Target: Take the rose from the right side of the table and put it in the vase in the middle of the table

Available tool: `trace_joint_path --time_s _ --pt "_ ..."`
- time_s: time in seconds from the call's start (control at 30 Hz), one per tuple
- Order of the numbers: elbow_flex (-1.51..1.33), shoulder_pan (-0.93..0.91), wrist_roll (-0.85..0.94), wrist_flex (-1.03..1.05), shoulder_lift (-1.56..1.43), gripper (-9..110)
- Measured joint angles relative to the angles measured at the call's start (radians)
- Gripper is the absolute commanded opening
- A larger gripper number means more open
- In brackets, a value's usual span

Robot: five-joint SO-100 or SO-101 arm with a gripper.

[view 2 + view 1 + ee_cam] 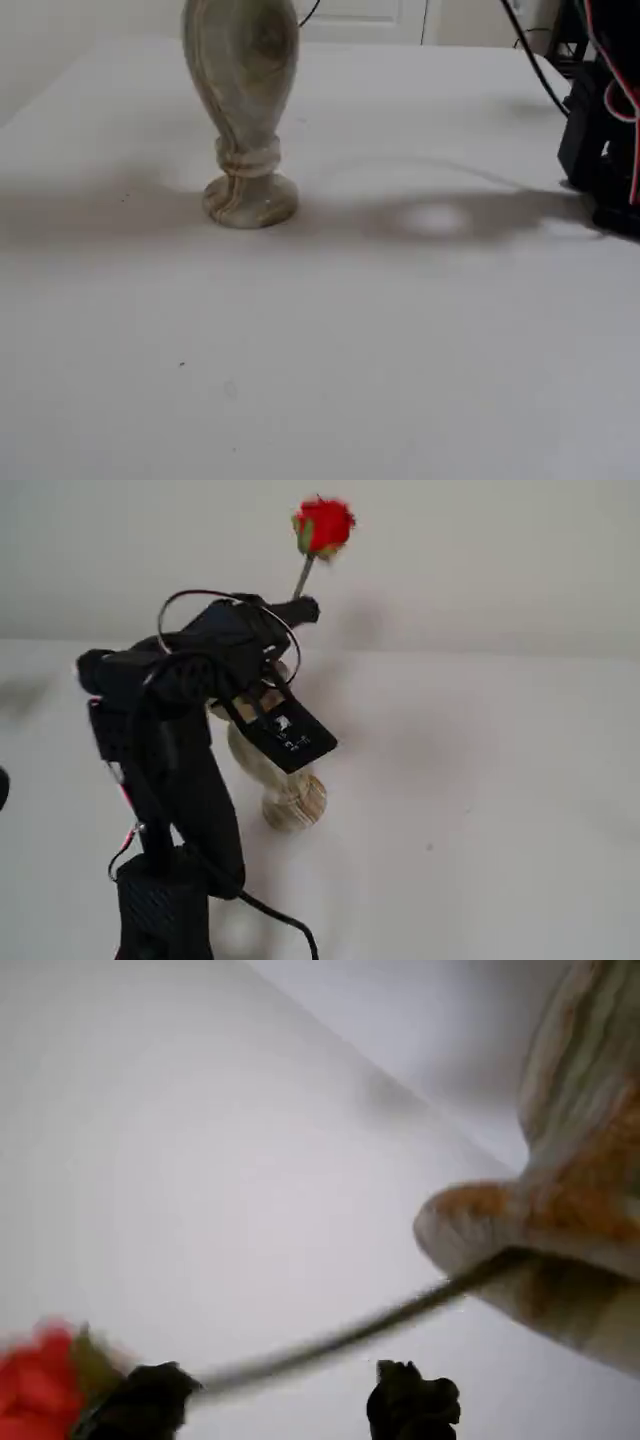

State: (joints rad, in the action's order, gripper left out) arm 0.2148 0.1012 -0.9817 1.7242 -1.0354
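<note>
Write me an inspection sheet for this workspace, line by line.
Surface: white table, bare apart from a few tiny specks.
Job's things: vase upright on its foot; rose aloft, bloom up, stem end at the vase rim in the wrist view.
Clutter: nothing seen.
Grippers: gripper open around the rose stem, above the vase.
Cables: black cable trailing from the arm base; wire loop over the wrist.
Surroundings: plain white wall; door panel beyond the table.

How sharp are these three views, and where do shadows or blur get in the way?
Wrist view: soft throughout, the rose smeared at bottom left, its stem streaked toward the vase rim. A fixed view: the bloom slightly blurred, light even. A fixed view: the vase cropped at top, broad grey shadows across the table.
</note>
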Motion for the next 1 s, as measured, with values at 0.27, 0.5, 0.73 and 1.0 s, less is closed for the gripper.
trace_joint_path --time_s 0.27,0.5,0.73,1.0 --pt "0.0 0.106 0.207 0.051 -0.124 37" --pt "0.0 0.107 0.643 0.054 -0.15 23" --pt "-0.13 -0.021 1.161 0.054 -0.314 0" --pt "-0.666 -0.023 1.296 0.054 -0.792 0"
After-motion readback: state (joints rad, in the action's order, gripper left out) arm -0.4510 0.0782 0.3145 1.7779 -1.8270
